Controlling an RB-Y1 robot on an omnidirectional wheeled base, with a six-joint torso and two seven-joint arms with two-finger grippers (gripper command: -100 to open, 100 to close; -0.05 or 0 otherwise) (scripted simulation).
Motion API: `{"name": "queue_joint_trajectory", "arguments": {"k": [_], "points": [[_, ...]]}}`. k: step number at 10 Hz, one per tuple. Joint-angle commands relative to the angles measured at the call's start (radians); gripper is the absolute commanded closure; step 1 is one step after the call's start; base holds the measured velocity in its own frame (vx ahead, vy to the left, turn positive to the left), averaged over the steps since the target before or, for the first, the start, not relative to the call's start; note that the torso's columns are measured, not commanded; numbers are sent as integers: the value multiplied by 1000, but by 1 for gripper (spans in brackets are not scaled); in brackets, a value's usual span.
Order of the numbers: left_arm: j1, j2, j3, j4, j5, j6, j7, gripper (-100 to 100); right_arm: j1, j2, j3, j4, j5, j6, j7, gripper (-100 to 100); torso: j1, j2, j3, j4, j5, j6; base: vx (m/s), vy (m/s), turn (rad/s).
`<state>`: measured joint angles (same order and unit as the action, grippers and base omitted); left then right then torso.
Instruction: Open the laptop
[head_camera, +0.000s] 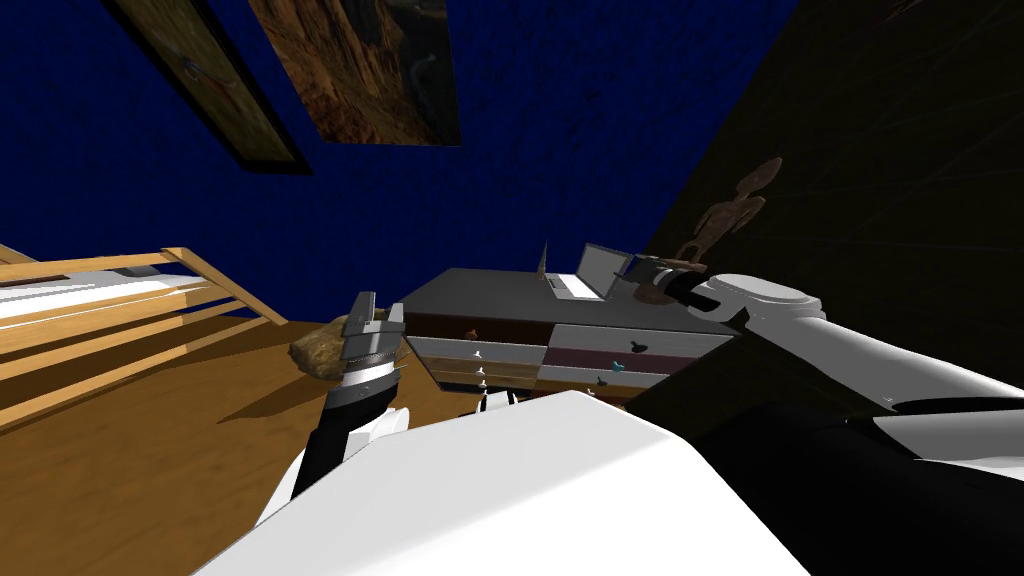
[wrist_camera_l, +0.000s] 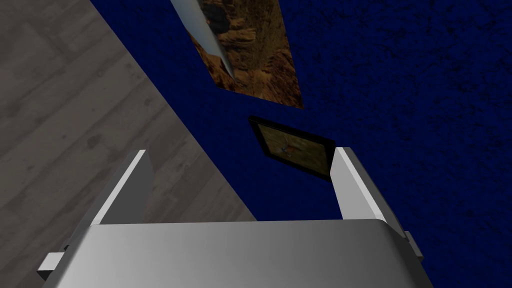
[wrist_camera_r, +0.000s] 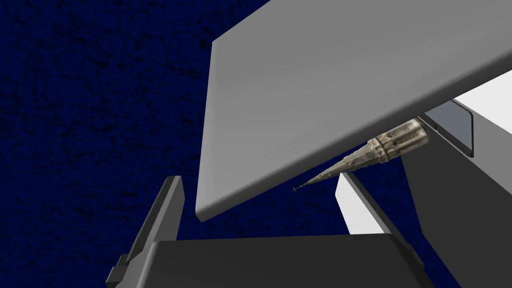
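Laptop (head_camera: 588, 274): slim, light grey, base lying flat.
Lid (wrist_camera_r: 325, 90): plain grey panel, raised steeply off the base.
Location: on the dark grey dresser (head_camera: 480, 290) top, toward its right rear end.

The left forearm rises upward and a little forward. The left claw (head_camera: 377, 312) is at its top, with its two fingers (wrist_camera_l: 127, 187) standing apart and holding nothing. The right arm reaches far forward, almost straight. The right claw (head_camera: 640, 268) is at its end, and its fingers (wrist_camera_r: 357, 210) are also spread wide.
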<state>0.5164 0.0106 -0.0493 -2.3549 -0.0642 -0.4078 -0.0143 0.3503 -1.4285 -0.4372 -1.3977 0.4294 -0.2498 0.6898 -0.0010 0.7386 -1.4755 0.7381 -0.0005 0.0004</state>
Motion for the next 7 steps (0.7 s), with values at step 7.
{"name": "queue_joint_trajectory", "arguments": {"k": [7], "points": [[0, 0, 0, 0, 0, 0, 0, 0, 44, -25, -4, -57, 89, 54, 114, 100, -3, -4, -2, -3, -2, 0, 10, 52, 2]]}}
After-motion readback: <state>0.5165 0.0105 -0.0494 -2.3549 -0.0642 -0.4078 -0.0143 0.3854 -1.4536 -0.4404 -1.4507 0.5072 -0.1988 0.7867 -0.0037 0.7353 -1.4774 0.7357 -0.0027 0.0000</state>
